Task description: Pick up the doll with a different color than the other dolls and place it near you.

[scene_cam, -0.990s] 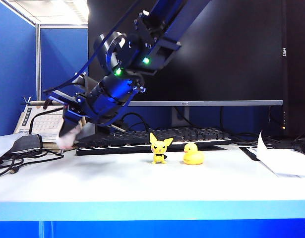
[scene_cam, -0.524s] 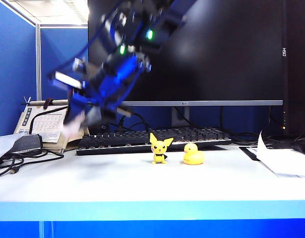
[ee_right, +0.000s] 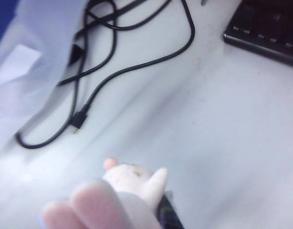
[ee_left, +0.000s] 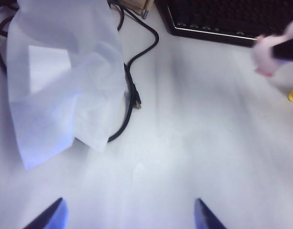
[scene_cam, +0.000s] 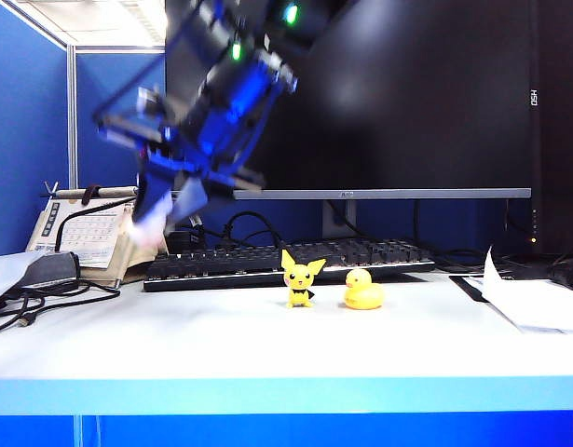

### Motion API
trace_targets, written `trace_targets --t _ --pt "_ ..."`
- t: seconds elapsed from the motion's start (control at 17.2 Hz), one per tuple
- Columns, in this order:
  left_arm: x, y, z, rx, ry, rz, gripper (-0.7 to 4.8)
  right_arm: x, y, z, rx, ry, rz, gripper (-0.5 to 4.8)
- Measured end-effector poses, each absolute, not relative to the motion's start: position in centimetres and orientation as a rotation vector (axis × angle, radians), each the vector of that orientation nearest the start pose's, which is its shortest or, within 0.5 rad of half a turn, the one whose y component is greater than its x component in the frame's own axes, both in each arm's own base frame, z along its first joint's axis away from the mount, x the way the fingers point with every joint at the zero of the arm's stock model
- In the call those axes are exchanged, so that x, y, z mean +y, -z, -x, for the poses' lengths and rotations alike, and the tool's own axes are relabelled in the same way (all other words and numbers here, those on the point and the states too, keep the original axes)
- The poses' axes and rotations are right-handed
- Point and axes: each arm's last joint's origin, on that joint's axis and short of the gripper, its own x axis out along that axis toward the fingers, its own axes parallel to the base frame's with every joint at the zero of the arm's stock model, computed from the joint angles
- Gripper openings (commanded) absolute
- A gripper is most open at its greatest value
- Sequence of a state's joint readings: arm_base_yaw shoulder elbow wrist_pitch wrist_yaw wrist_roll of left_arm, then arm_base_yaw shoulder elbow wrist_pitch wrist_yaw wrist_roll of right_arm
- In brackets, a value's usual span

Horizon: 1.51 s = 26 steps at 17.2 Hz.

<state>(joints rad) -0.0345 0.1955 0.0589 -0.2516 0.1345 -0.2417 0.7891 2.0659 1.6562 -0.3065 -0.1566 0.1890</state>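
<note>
The right gripper (scene_cam: pixel 154 219) pinches the pale pink-and-white plush bunny doll (ee_right: pixel 125 191) above the black keyboard's (scene_cam: pixel 286 261) left end — carry it slowly forward before lowering; the left gripper (ee_left: pixel 129 217) hangs spread.

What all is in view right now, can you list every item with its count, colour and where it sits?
pink doll: one, pale pink and white, held in the air above the desk's left part
pointy-eared doll: one, yellow, mid-desk before the keyboard
duck: one, yellow, just right of that doll
keyboard: one, black, behind the dolls
monitors: two, black, at the back
cables: black, left part of desk
plastic bag: one, translucent white, on the cables
calendar: one, white, far left
papers: white, far right
desk: one, white
left gripper: blue fingers apart, low over bare desk
right gripper: blue, raised at left, shut on pink doll
</note>
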Motion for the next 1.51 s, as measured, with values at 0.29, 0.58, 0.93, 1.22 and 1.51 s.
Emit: trace_targets --t 0.29,0.58,0.93,1.22,1.51 --pt "-0.7 -14.4 -10.1 0.407 0.119 0.257 3.5 30.8 -22.7 -30.4 0.759 -0.822 0.053 -0.01" --pt "-0.7 -14.4 -10.1 0.406 0.119 0.257 3.5 27.3 -21.8 -26.9 0.722 -0.798 -0.009 -0.01" --pt "-0.7 -14.4 -10.1 0.406 0.119 0.257 3.5 24.1 -19.1 -23.9 0.768 -0.734 -0.018 -0.01" --pt "-0.7 -14.4 -10.1 0.406 0.119 0.257 3.5 23.0 -17.9 -22.8 0.749 -0.725 -0.029 -0.01" --pt "-0.7 -14.4 -10.1 0.406 0.119 0.257 3.5 21.8 -16.2 -22.3 0.756 -0.67 -0.025 -0.01"
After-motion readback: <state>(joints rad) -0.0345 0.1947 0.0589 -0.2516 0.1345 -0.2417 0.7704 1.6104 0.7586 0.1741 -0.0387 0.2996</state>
